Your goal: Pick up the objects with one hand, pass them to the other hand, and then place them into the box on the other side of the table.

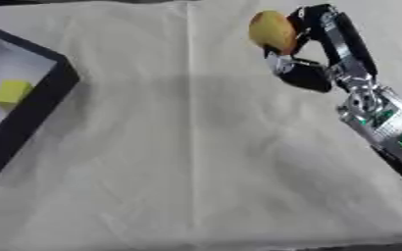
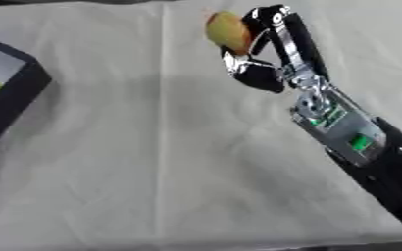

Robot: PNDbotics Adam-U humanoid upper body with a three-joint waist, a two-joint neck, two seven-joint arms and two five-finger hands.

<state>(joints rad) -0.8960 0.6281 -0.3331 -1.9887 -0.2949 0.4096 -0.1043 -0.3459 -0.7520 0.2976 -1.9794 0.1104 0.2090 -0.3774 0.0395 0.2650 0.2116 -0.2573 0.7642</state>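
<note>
While the right robot hand (image 1: 312,46) is seen entering from four o'clock and reaching toward one o'clock, a rounded yellow-brown object (image 1: 272,32) is held between its curled fingers and thumb, lifted above the table (image 1: 179,162). A pale creased cloth is spread over the table. At nine o'clock, a black-walled box (image 1: 46,95) is placed well apart from the held object, and a small yellow block (image 1: 12,92) is seen lying inside it on the pale floor. Nothing is seen standing on the cloth between the hand and the box. The left robot hand is not shown in either view.
</note>
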